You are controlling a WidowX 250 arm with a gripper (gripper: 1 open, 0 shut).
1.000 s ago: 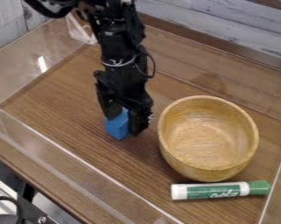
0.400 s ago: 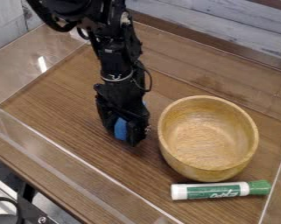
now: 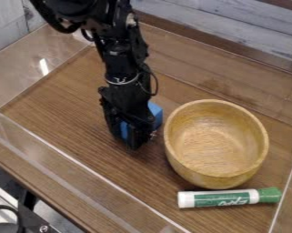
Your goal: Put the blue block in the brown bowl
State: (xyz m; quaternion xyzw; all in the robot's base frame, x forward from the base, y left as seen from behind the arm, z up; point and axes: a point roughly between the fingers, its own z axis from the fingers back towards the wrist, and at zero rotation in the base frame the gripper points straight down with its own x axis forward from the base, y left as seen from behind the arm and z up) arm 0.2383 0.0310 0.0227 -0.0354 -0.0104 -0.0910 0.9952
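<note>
The blue block (image 3: 153, 112) shows only as small blue patches on the right side of my gripper (image 3: 134, 136) and low between the fingers; the black fingers hide the rest of it. The gripper points straight down at the wooden tabletop, low over it. Its jaws are drawn together with the block caught at them. The brown bowl (image 3: 173, 127) is large, round and wooden. It stands just right of the gripper, a small gap away, and has nothing inside.
A green-and-white marker (image 3: 229, 197) lies on the table in front of the bowl, near the front right. Clear plastic walls (image 3: 26, 136) edge the wooden table (image 3: 63, 100) on the left and front.
The jaws have closed from wide open around the block. The blue that showed low between the fingers now also shows higher, on the gripper's right side. The arm sank slightly, then held still.
</note>
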